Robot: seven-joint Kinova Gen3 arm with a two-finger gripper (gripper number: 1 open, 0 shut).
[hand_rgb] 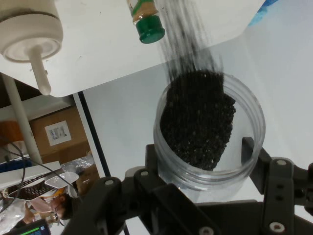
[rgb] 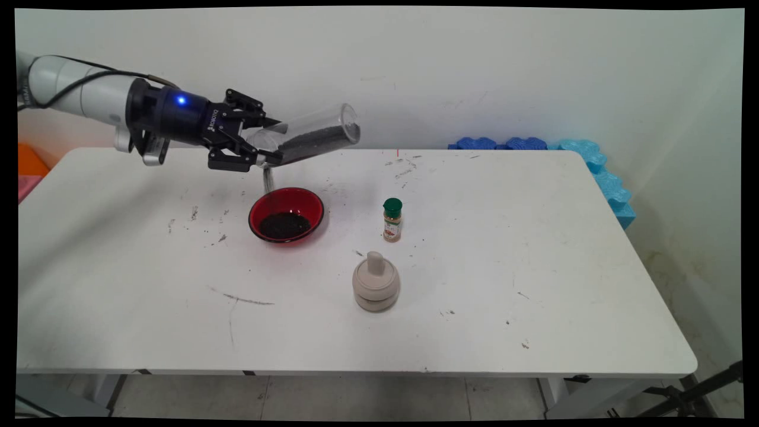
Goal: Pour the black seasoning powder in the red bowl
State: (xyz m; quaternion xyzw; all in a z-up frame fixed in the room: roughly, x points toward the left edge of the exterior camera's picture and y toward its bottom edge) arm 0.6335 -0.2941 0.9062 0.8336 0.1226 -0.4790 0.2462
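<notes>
Holding a clear plastic jar point(rgb: 308, 137) near its open mouth, the hand point(rgb: 268, 141) is closed on it from both sides; in the hand view we see one finger point(hand_rgb: 252, 149) pressed on the jar wall. The jar is tipped over and hangs above the far left rim of the red bowl point(rgb: 286, 214), with its open mouth low, near the hand. Dark grains point(hand_rgb: 198, 117) fill part of the jar, and a thin stream of them point(rgb: 268, 179) falls into the bowl, where a dark heap point(rgb: 284, 224) already lies.

We think some things could go wrong from here. The stream comes down close to the bowl's rim, not over its middle, so a small drift of the hand could send grains onto the tabletop point(rgb: 533, 249). A steeper tilt could release the whole mass at once, and grains could bounce out of the shallow bowl. The jar is smooth and round, so it could also turn or slide in the grip as its weight changes. Dark specks already lie on the tabletop around the bowl.

We count one jar, one red bowl, one small spice bottle with a green cap point(rgb: 392, 220) just to the right of the bowl, and one beige mortar with its pestle point(rgb: 375, 287) nearer to the camera. Blue foam pieces point(rgb: 593, 163) lie at the far right corner; their number we cannot tell.
</notes>
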